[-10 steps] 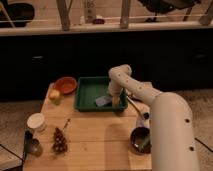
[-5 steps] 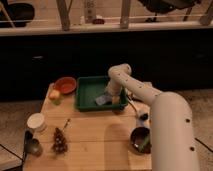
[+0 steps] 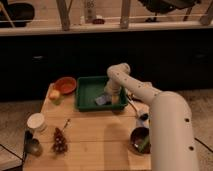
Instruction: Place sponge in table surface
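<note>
My gripper (image 3: 111,96) stays low inside the green tray (image 3: 86,93), right at the sponge (image 3: 102,100). Nothing has shifted since before. I cannot tell its grasp.

pale wood-plank table surface (image 3: 95,137); soft matt sponge (image 3: 103,100) under hand (image 3: 112,96).

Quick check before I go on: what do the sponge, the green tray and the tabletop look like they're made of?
Sponge: looks like soft foam, matte grey-blue, a flat pad lying in the tray by the gripper.
Green tray: probably rigid plastic, judging by its uniform green colour and raised moulded-looking walls; it could also be painted.
Table surface: pale wood, with visible plank seams and a matte finish.
</note>
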Controlling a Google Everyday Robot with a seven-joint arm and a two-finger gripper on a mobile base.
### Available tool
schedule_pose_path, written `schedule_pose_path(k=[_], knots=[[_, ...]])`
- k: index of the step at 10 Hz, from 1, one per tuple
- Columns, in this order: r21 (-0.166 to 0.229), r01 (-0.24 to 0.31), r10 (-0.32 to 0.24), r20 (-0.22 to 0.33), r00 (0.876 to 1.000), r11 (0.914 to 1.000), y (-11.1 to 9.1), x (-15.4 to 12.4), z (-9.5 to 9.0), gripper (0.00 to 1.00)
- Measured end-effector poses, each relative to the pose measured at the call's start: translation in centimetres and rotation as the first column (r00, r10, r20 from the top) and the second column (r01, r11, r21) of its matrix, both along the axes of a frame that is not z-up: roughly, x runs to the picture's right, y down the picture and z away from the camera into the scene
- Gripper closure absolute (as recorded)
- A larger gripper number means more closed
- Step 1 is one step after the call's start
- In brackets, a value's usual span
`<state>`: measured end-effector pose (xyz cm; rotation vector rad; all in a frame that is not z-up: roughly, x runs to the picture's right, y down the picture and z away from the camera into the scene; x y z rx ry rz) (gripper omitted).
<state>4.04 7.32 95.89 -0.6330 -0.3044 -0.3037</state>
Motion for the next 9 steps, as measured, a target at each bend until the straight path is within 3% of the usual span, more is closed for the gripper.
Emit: schedule_pose_path(k=[5,9], knots=[[-0.017,0.056,-0.056,0.022,0.998,0.9983,0.0,-2.3,0.4,0.24],[-0.027,0.060,-0.059,0.043,0.997,0.9978,0.3,-2.4,0.8,0.61]])
